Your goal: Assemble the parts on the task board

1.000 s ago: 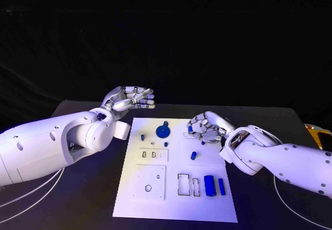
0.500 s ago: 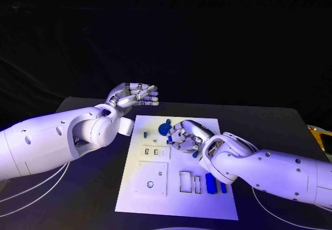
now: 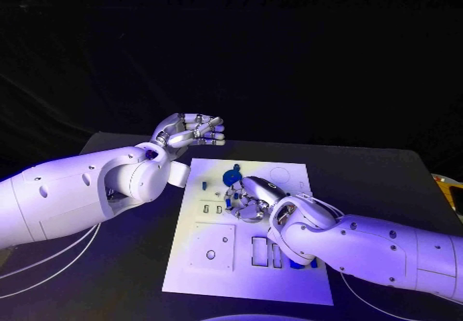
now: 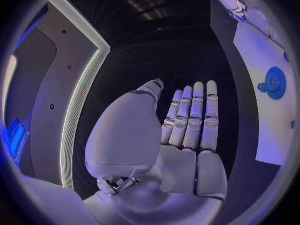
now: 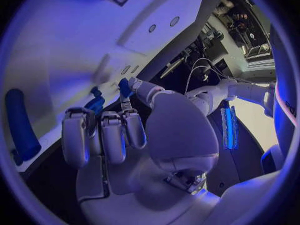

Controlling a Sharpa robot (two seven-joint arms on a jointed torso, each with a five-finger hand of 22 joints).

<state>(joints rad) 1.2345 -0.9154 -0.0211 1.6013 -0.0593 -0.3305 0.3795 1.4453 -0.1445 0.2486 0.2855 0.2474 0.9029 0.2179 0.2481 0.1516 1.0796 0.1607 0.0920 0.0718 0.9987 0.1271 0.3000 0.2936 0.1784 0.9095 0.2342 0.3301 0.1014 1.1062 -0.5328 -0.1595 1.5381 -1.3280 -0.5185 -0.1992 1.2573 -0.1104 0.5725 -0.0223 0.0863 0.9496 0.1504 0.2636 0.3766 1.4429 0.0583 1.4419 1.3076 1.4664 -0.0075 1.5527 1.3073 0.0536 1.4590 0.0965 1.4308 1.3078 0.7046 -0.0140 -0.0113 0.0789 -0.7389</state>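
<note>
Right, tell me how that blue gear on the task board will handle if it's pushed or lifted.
The blue gear looks like thin rigid plastic, so probably light and stiff. Lying flat on the task board, it would likely slide rather than roll. Its toothed rim should give fingers some purchase.

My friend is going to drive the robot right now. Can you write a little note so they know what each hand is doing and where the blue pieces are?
Left hand: lifted off the far left of the white task board, holding nothing, fingers straight and side by side in its wrist view.
Right hand: low over the board's middle, pinching a small blue part at its fingertips.
Round blue gear: on the board, just beyond the right hand.
Long blue bar: lying on the board.
Done: one part picked up.
Left: seat it, probably in a nearby slot, then the remaining parts.
</note>
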